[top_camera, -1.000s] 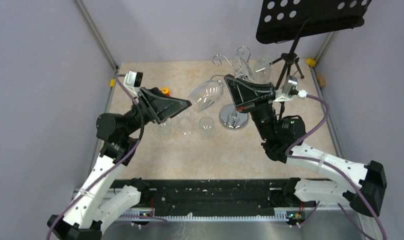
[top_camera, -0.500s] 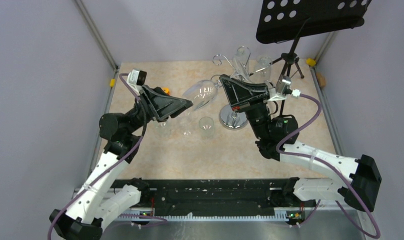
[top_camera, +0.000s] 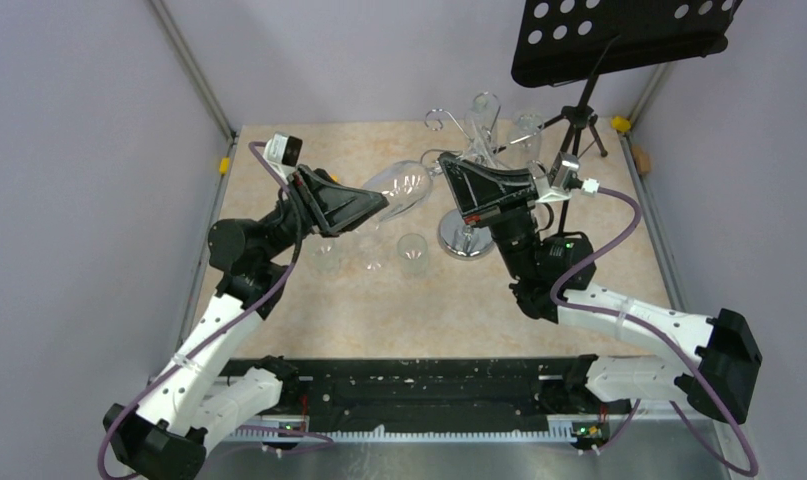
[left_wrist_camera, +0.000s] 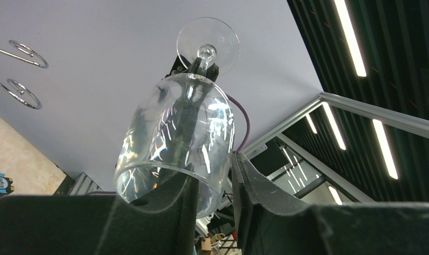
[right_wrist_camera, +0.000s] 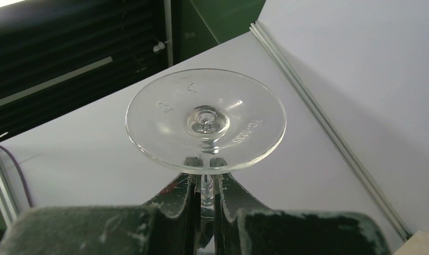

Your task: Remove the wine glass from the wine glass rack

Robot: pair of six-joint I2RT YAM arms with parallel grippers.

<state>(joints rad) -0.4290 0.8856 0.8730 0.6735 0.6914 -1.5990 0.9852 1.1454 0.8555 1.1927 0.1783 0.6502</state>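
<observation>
Right gripper [right_wrist_camera: 204, 197] is clenched on the wine glass [right_wrist_camera: 205, 119] stem, the bowl in plain view to the left of its fingers; left gripper [left_wrist_camera: 215, 194] straddles the bowl's rim, grip unclear. The wine glass rack [top_camera: 466, 240] stands under the right gripper, its pole hidden.

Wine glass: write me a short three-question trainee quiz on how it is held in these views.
1. True or false: the right gripper is shut on the stem of the wine glass.
2. In the left wrist view, which part of the glass sits between the fingers of the left gripper? A) the foot B) the bowl, near its rim C) the stem
3. Short answer: in the right wrist view, does any wire of the wine glass rack touch the glass's foot?

Key: 1 true. 2 B. 3 no, the foot stands free against the wall.
</observation>
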